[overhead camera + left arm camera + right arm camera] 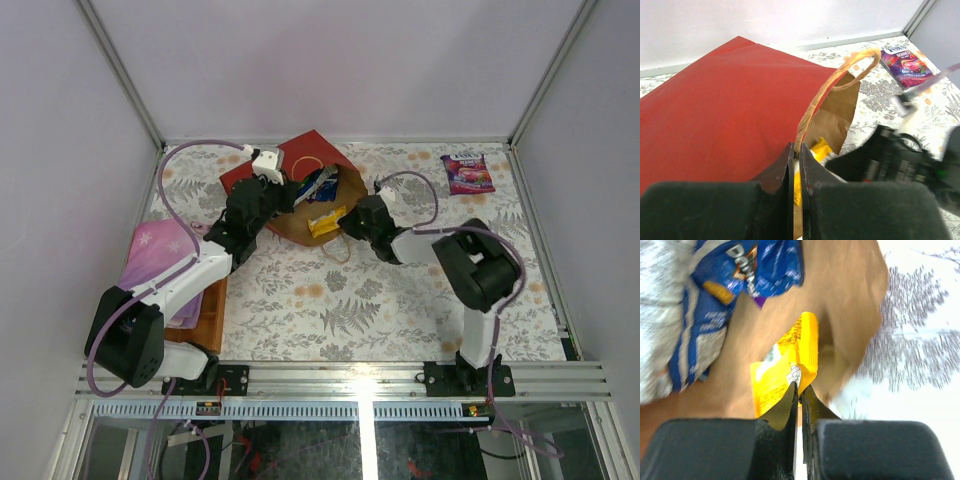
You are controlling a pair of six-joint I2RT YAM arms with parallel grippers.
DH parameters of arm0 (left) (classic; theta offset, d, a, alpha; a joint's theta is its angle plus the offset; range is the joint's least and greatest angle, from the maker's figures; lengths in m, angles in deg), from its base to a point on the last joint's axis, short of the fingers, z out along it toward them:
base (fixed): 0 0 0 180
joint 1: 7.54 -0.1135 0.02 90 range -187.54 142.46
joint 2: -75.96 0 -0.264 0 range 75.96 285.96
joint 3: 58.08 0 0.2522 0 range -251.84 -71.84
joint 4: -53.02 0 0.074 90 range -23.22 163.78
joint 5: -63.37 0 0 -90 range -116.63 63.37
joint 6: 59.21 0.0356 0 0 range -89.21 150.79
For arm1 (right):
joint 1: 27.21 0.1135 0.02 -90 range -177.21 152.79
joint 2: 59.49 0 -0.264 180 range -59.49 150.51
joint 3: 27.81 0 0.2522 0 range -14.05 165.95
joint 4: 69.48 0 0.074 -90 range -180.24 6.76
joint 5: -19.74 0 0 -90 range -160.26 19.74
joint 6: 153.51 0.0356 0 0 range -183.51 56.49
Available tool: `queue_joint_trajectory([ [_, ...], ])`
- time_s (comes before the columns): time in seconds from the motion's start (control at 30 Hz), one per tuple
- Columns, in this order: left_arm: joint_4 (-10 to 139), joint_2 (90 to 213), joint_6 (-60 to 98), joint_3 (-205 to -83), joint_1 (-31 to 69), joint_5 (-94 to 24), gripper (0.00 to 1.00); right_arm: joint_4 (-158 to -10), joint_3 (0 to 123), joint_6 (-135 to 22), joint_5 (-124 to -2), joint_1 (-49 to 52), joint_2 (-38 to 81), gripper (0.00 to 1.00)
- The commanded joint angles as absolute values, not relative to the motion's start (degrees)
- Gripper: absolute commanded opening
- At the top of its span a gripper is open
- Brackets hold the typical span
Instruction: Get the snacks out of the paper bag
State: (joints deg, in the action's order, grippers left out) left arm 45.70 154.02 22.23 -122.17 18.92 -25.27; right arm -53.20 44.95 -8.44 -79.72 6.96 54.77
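Bag handle (pixel 832 85) pinched in left tool (pixel 795 152) — right tool (pixel 800 392) seemingly grips yellow packet (pixel 792 352).

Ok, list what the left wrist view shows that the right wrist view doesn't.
Left wrist only: the bag seen from its red outside, its handle pinched in the left gripper, a purple packet out on the table, and the right arm. Right wrist only: the blue Doritos bag inside, and the right gripper shut on the yellow packet. Both: the bag's brown inside and the yellow packet.
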Motion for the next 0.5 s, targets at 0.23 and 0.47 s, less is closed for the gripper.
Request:
queue_joint_trajectory([
  [0.23, 41.3, 154.4, 23.7, -122.0, 18.5, -22.9, 0.0, -56.9, 22.8, -21.1, -67.3, 3.3, 18.9, 0.0],
  [0.47, 41.7, 154.4, 22.4, -122.2, 18.5, -20.7, 0.0, -59.6, 14.4, -21.1, -63.1, -12.0, 6.3, 0.0],
])
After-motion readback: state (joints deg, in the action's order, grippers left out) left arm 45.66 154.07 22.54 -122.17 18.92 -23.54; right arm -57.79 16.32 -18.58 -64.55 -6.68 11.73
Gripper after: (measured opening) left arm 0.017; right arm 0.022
